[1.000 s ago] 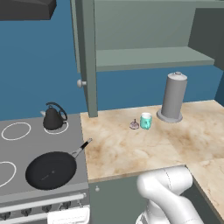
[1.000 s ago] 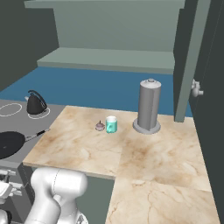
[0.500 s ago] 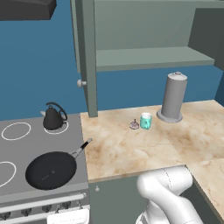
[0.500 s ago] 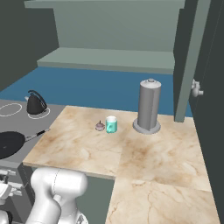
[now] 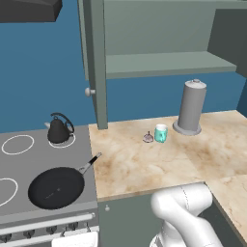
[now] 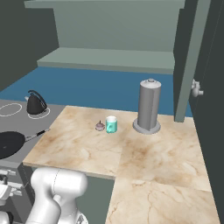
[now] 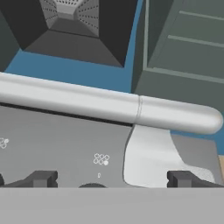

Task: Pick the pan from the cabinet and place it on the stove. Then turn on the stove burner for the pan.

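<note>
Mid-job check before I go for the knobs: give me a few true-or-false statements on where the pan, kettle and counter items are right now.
1. The pan sits on the stove, on a front burner. True.
2. The pan's handle points toward the marble counter. True.
3. The kettle stands on the cabinet shelf. False: it stands on a rear burner ring of the stove.
4. The small teal cup lies inside the pan. False: it stands on the counter, beside a small dark object.
5. The grey cylinder stands upright on the counter. True.
6. The claw is clamped on the pan handle. False: its tips are apart, near the stove front.
</note>
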Motion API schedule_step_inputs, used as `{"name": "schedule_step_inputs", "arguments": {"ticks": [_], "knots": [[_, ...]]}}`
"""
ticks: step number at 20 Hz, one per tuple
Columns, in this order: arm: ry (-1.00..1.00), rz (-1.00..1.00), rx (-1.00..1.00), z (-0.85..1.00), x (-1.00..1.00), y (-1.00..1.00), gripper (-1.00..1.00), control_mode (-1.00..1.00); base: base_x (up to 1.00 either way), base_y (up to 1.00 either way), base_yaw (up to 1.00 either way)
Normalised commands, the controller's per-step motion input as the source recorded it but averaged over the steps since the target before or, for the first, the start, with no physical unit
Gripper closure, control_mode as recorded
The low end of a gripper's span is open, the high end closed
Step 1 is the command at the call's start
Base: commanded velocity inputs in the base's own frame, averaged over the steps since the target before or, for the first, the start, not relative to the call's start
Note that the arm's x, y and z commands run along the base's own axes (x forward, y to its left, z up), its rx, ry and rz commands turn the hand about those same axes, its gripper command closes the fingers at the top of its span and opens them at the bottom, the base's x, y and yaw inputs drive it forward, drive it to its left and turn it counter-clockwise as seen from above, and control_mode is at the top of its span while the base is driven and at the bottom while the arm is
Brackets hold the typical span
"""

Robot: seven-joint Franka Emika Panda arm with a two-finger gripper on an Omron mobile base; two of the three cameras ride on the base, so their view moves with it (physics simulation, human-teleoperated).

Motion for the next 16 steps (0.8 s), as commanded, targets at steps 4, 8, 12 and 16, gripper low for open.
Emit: {"name": "schedule_step_inputs", "arguments": {"ticks": [4, 8, 12, 16], "knots": [[0.00, 0.02, 0.00, -0.14, 0.08, 0.00, -1.00, -1.00, 0.00, 0.00, 0.00], [0.00, 0.02, 0.00, -0.14, 0.11, 0.00, -1.00, -1.00, 0.00, 0.00, 0.00], [0.00, 0.02, 0.00, -0.17, 0.13, 0.00, -1.00, -1.00, 0.00, 0.00, 0.00], [0.00, 0.02, 0.00, -0.18, 0.12, 0.01, -1.00, -1.00, 0.00, 0.00, 0.00]]}}
